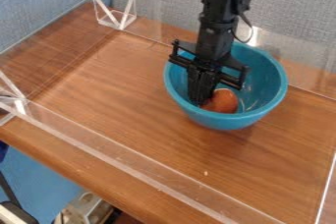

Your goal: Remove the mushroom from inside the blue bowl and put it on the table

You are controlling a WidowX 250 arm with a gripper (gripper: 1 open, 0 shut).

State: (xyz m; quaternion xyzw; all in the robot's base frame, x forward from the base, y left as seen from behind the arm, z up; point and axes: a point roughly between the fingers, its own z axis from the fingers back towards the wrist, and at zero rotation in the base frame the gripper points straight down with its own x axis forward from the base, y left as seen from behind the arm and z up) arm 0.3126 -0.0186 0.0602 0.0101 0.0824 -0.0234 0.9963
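The pincer (207,92) points straight down into the bowl with its jaws drawn together. They appear to clamp the stem of the mushroom (227,101), though the contact itself is hidden behind the fingers.

**Location.** The mushroom rests on the floor of the blue bowl (269,95), low against the near inner wall. Only its reddish-brown cap shows, just to the right of the fingers.

**Handling.** Treat it as a light, rigid toy.
- The rounded cap is smooth and likely to slip out of a pinch.
- The stubby stem is the narrower and better place to grip.
- A lift must clear the deep, glossy rim before the mushroom is moved to the table (118,100).

**Orientation.** The mushroom lies on its side. Its long axis runs diagonally across the picture, cap to the right and stem to the left under the jaws.
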